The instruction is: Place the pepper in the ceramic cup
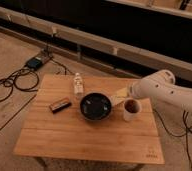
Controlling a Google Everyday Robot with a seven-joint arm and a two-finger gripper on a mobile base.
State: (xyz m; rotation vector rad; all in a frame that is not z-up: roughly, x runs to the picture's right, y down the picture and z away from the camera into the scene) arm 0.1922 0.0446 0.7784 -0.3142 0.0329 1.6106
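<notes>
- Pepper, small and reddish-brown (132, 105): a dark reddish shape fills the mouth of the small white cylindrical ceramic cup (131, 112), and I judge that to be it, lying inside the cup. I cannot make out its outline or how it sits.
- My gripper (120, 93) hangs just behind the cup, on its upper-left side, at the end of my white arm (159, 89), which reaches in from the cup's right. I cannot tell whether the gripper is clenched or released.
- The gripper's spot close to the cup's rim fits a drop made from directly over the opening, low enough that the pepper would not bounce out.
- The cup stands upright on the pale wooden bench (89, 137), near its right edge, which leaves it within easy reach of my arm.
- A wide black round bowl (95, 107) sits just left of the cup, close but seemingly apart from it; I would keep my wrist from sweeping that way.
- Farther left of the cup are a small clear bottle (78, 83) and a flat dark rectangular bar (60, 105), both well apart from it.
- By my reading the placing is essentially done.
</notes>
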